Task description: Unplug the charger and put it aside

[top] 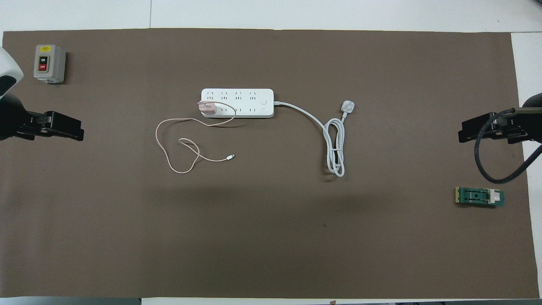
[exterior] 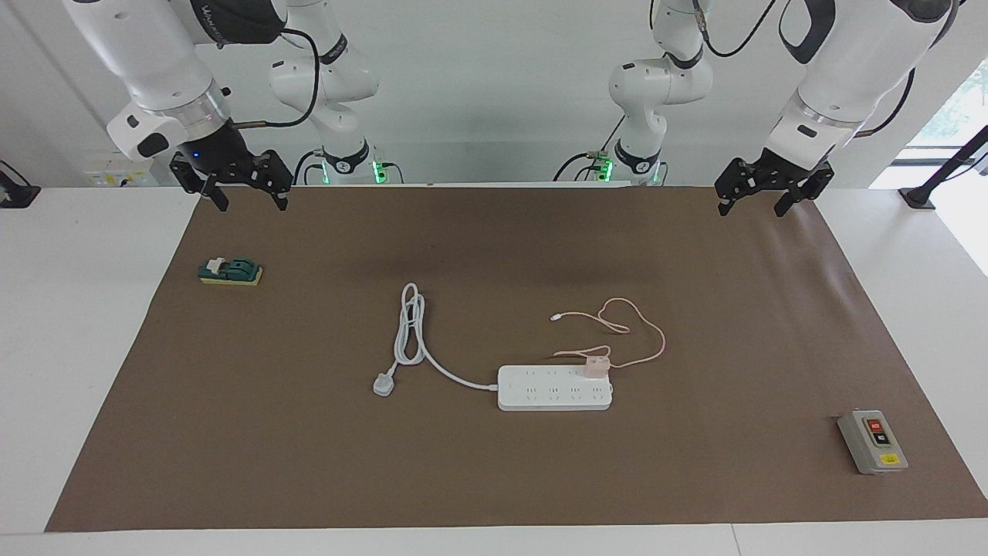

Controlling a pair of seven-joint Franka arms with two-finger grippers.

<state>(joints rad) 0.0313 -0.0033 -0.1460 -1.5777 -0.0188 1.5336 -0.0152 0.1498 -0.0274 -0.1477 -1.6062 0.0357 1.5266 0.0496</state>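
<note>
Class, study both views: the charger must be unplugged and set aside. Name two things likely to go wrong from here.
1. The charger sits in the strip's end socket; the strip lies loose on the mat, so pulling may lift it too.
2. Its pink cable loops beside the strip and may snag or drag.
Both grippers, left and right, hang open, away from the charger.

A matt brown paper-like sheet [exterior: 494, 479] covered the smooth white table [exterior: 77, 309]. The power strip [exterior: 540, 395] looked like smooth white plastic, its cord [exterior: 413, 332] rubbery and slightly glossy. The charger [exterior: 596, 367] was pale pink plastic. The switch box [exterior: 872, 442] was dull grey. The arms' shells were glossy white, and the grippers matt black.
</note>
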